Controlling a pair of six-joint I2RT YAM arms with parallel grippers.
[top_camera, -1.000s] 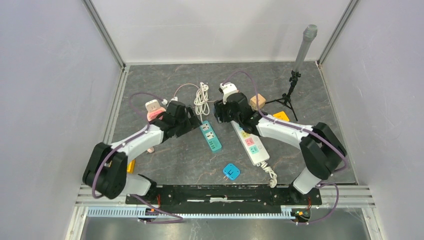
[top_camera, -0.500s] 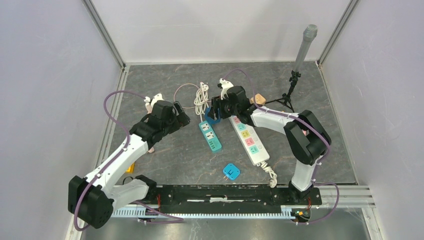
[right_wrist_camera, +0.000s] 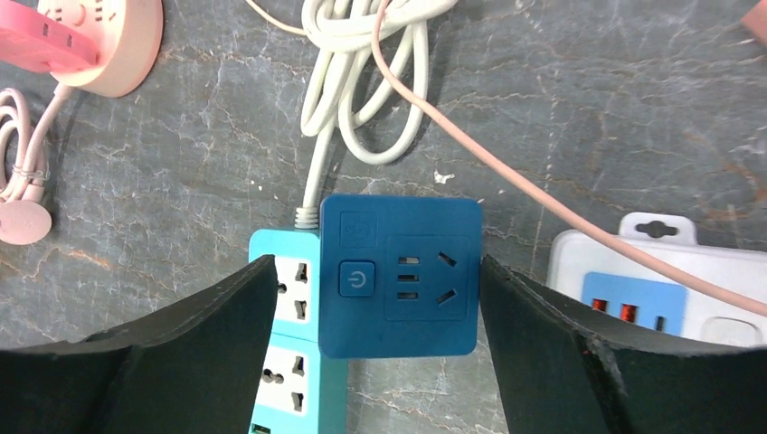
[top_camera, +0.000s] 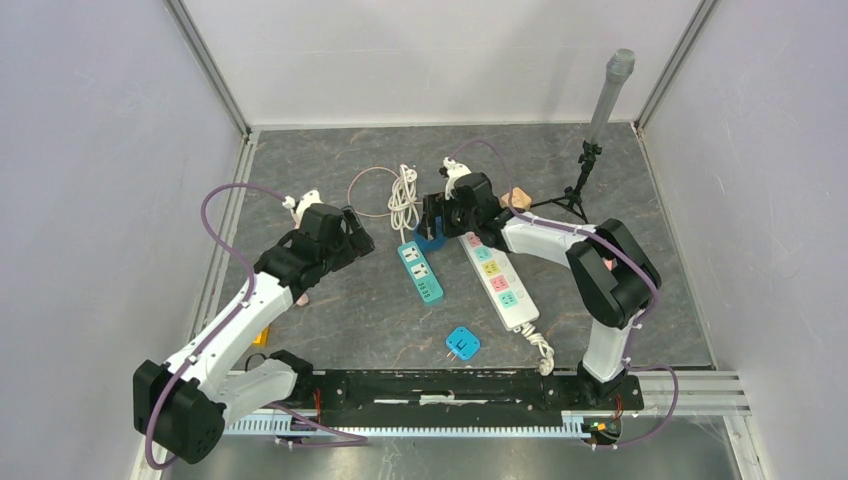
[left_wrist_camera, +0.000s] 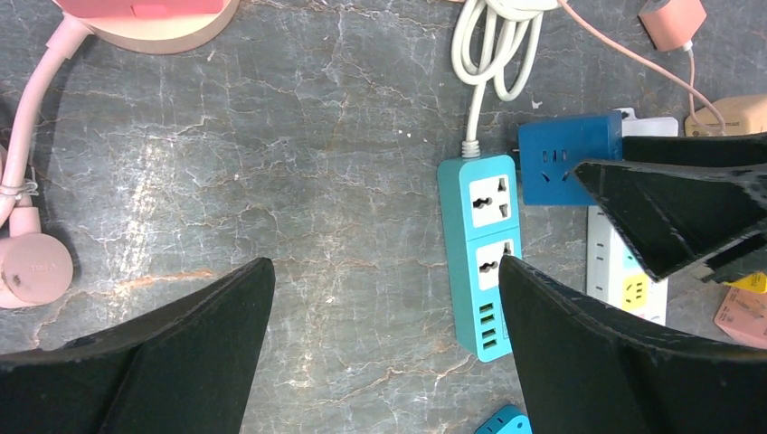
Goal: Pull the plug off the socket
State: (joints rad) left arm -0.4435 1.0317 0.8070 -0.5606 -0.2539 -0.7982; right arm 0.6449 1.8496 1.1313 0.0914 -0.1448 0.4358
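Observation:
The dark blue cube plug (right_wrist_camera: 400,276) lies on the floor against the far right corner of the teal power strip (right_wrist_camera: 285,362), and both strip sockets show empty. My right gripper (right_wrist_camera: 375,267) is open and straddles the cube; its right finger (right_wrist_camera: 561,344) is at the cube's edge, and there is a gap on the left. In the top view the right gripper (top_camera: 432,222) hovers over the cube (top_camera: 430,240) at the far end of the strip (top_camera: 421,270). My left gripper (top_camera: 355,232) is open and empty over bare floor, left of the strip (left_wrist_camera: 484,253).
A white power strip (top_camera: 500,280) lies right of the teal one. A coiled white cable (top_camera: 403,195) and a thin pink cord (right_wrist_camera: 543,194) lie behind. A small blue adapter (top_camera: 462,343), a pink round socket (left_wrist_camera: 149,18), a tan cube (top_camera: 515,200) and a tripod (top_camera: 580,185) are around.
The left arm drew back to the left, away from the teal strip. The right gripper came lower at the strip's far end, and the dark blue plug still shows beside the strip.

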